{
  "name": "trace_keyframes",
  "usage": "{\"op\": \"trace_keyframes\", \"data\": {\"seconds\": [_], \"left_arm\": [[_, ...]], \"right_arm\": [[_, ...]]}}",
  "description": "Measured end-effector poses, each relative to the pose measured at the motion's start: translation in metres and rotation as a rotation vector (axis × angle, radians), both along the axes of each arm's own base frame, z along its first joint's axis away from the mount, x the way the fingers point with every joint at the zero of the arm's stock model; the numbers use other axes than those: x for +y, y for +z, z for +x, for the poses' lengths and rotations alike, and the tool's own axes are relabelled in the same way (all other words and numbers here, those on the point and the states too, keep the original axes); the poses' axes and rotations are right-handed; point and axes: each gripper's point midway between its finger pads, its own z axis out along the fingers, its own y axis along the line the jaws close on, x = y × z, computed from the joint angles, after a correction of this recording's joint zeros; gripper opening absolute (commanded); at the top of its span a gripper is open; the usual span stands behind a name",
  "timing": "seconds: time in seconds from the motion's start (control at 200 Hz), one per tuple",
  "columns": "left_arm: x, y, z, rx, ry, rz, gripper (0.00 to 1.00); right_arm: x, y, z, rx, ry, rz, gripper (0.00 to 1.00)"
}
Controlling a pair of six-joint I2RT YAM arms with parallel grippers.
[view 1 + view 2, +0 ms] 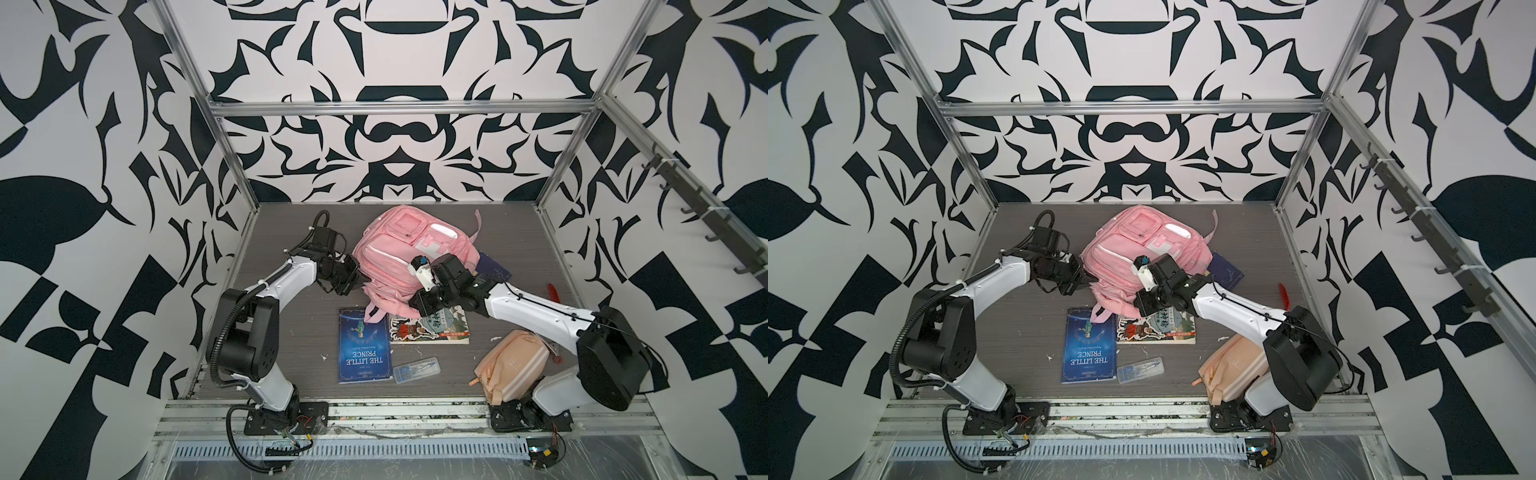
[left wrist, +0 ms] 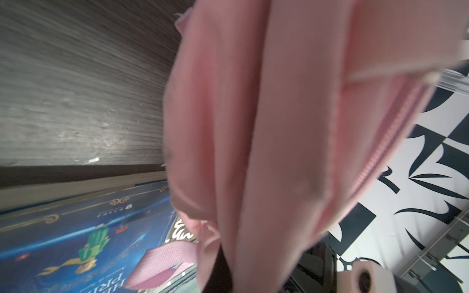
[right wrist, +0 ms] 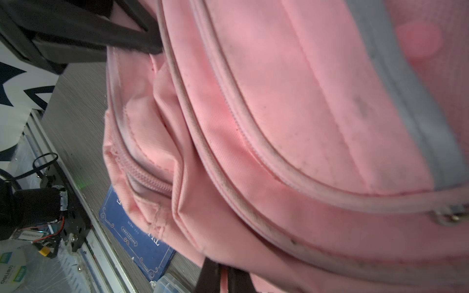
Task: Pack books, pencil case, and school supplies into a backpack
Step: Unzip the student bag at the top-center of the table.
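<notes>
The dark wood-grain table [image 1: 299,332] bears a pink backpack [image 1: 399,257], three books [image 1: 365,353], clear box [image 1: 417,369] and peach pencil case [image 1: 511,365].

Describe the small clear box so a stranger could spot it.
In a top view, just below the pink backpack lies the blue book. The clear box sits between that book and the peach pencil case: see-through, far smaller than either.
</notes>
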Motion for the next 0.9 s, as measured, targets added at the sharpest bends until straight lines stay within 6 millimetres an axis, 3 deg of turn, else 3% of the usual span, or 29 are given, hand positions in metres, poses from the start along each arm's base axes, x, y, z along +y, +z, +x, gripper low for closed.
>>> {"op": "trace_keyframes", "data": {"seconds": [0.22, 0.35, 0.5, 0.64, 0.9], "left_arm": [[0.013, -0.034, 0.008, -0.006, -0.075, 0.073, 0.0], [0.014, -0.052, 0.019, 0.015, -0.108, 0.081, 0.0], [0.005, -0.048, 0.027, -0.013, -0.147, 0.063, 0.0], [0.003, -0.047, 0.019, -0.042, -0.146, 0.057, 0.0], [0.003, -0.044, -0.01, -0.073, -0.129, 0.067, 0.0]], "right_arm": [[-0.001, 0.016, -0.008, -0.023, 0.028, 0.023, 0.0], [-0.005, 0.013, -0.017, -0.029, 0.09, -0.008, 0.0], [-0.008, 0.011, -0.018, -0.029, 0.105, -0.019, 0.0], [-0.003, 0.007, -0.021, 0.026, 0.083, -0.001, 0.0], [0.041, 0.001, -0.018, 0.11, 0.075, 0.05, 0.0]]}}
